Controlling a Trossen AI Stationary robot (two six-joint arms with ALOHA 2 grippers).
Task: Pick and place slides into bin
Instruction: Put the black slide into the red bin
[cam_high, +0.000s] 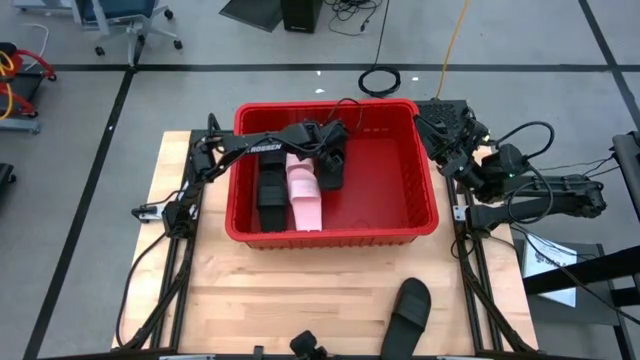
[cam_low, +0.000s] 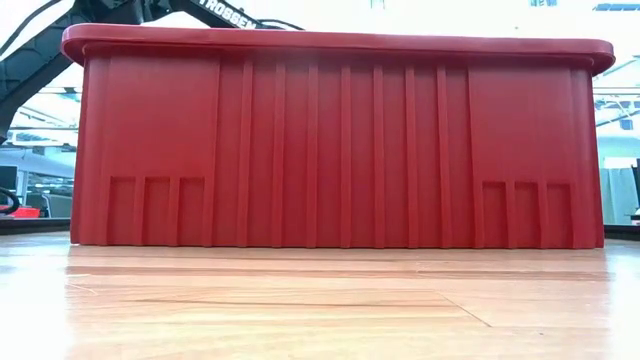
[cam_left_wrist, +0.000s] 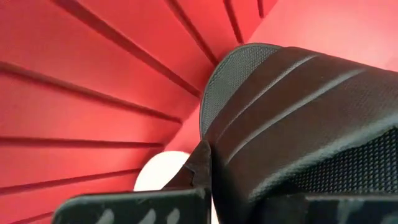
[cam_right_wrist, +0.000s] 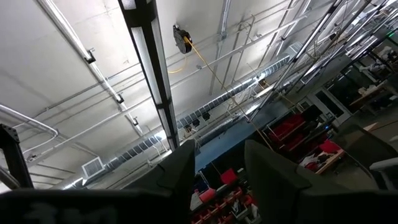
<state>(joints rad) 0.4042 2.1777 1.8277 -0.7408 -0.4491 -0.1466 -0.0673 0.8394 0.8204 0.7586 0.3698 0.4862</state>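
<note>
The red bin (cam_high: 425, 215) stands mid-table and fills the low view (cam_low: 340, 150). In it lie a black slide (cam_high: 270, 190) and a pale pink slide (cam_high: 304, 192), side by side at the left. My left gripper (cam_high: 333, 140) reaches over the bin's far part and is shut on another black slide (cam_high: 331, 170), which looms large in the left wrist view (cam_left_wrist: 298, 118). A further black slide (cam_high: 410, 310) lies on the table near the front edge. My right gripper (cam_high: 445, 125) waits open and empty by the bin's far right corner, pointing at the ceiling. My left gripper holds the black slide at its far end, near the ribbed strap (cam_left_wrist: 249, 155), coming from above and slanting down into the bin. One finger (cam_left_wrist: 200, 163) lies against the slide's edge; the other is hidden behind the slide. I cannot tell whether the slide touches the bin's floor.
The bin's right half (cam_high: 385, 190) holds nothing. Bare wooden tabletop (cam_high: 280, 310) runs along the front of the bin. Cables and arm bases stand at the table's left (cam_high: 170, 210) and right (cam_high: 480, 210) edges.
</note>
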